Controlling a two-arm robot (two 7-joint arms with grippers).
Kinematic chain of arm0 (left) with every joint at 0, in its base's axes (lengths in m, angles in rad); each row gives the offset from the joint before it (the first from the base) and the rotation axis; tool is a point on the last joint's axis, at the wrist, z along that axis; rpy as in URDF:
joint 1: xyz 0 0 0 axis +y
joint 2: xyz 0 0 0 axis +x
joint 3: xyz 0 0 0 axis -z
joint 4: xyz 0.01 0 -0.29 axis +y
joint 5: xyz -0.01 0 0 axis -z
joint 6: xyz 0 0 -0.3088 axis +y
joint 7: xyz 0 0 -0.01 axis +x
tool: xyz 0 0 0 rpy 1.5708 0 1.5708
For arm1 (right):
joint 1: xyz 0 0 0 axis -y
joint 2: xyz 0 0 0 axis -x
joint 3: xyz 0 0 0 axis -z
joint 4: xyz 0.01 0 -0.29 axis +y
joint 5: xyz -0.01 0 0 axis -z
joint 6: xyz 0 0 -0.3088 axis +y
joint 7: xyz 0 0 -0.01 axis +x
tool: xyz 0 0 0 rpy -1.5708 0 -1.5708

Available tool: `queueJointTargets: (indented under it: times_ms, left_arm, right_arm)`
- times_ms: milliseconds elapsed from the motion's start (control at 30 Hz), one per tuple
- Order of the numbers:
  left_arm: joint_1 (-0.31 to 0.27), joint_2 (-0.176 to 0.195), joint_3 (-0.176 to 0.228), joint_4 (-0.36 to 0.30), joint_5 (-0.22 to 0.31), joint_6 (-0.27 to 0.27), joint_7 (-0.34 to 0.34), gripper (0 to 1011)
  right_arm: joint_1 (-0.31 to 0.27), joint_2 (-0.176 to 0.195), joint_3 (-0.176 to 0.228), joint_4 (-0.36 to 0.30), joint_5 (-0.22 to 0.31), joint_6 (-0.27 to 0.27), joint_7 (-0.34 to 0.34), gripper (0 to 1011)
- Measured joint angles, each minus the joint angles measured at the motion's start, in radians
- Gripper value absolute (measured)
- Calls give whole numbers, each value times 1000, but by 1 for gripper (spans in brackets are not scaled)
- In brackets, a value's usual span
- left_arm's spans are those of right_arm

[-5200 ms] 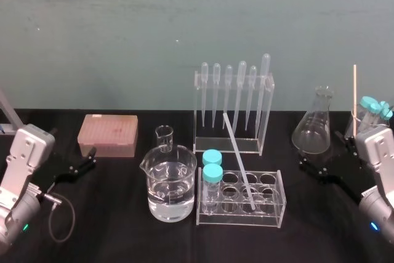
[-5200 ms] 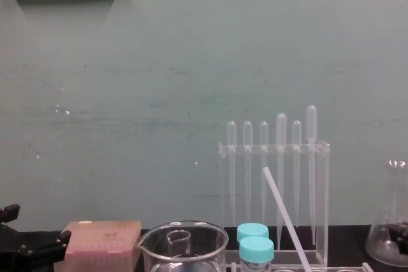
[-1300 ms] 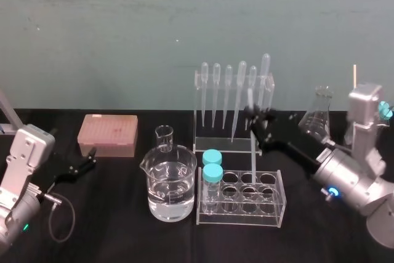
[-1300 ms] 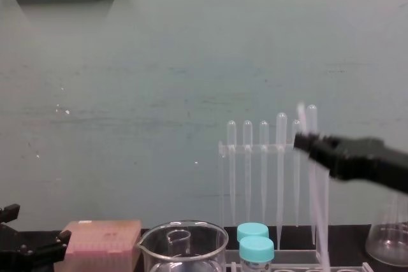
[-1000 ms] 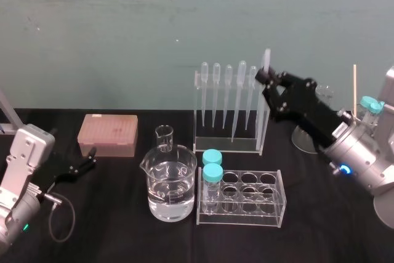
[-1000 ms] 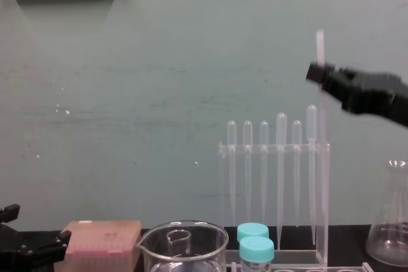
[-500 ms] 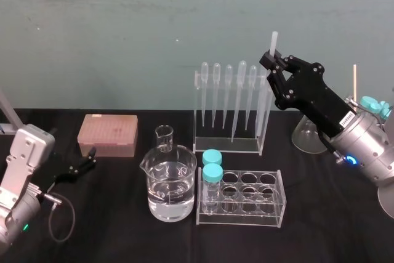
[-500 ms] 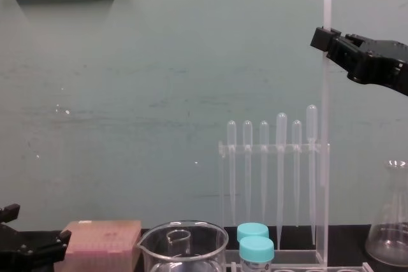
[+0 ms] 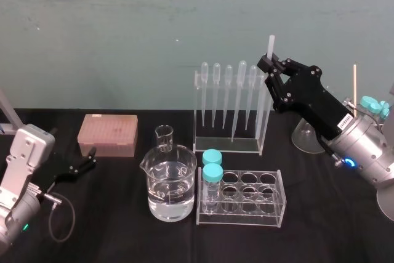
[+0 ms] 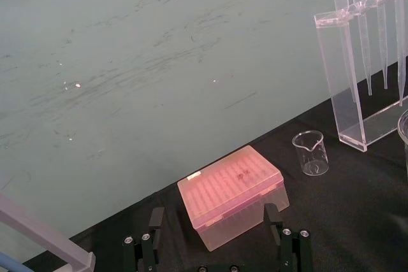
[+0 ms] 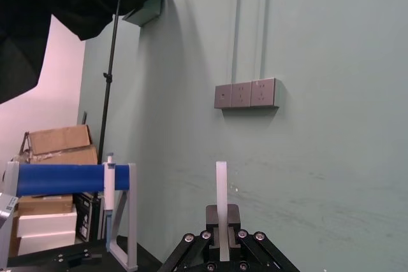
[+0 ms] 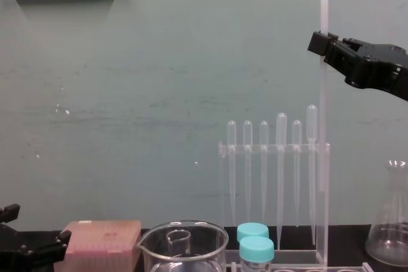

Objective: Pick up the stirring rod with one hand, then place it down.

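The stirring rod (image 12: 323, 125) is a thin translucent white rod that hangs upright in the air, in front of the pipette rack's right end. Its lower end is a little below the pipette rack's top bar in the chest view. My right gripper (image 12: 317, 44) is shut on the rod near its top, and a short length sticks out above the fingers (image 9: 269, 66). In the right wrist view the rod (image 11: 221, 195) stands pinched between the two fingers. My left gripper (image 9: 86, 161) rests open at the table's left, near the pink box, its fingers (image 10: 153, 221) wide apart.
A pipette rack (image 9: 229, 146) stands at the back centre. In front of it are a clear tube rack (image 9: 241, 198) with two teal-capped tubes, a water beaker (image 9: 171, 183) and a small beaker (image 9: 164, 137). A pink tip box (image 9: 108, 133) is at the left and a conical flask (image 9: 308, 137) at the right.
My right gripper took the rod from the tube rack and lifted it upright above the table. In the last half second it shifted slightly left and down. The left arm stayed still.
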Motion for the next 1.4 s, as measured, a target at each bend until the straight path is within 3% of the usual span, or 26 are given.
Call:
queueJointTargets:
  times_ms: [1400]
  left_arm:
    - [0, 0, 0, 0, 0, 0, 0, 1000]
  right_arm:
    - [-6, 4, -15, 6, 2, 23, 0, 69]
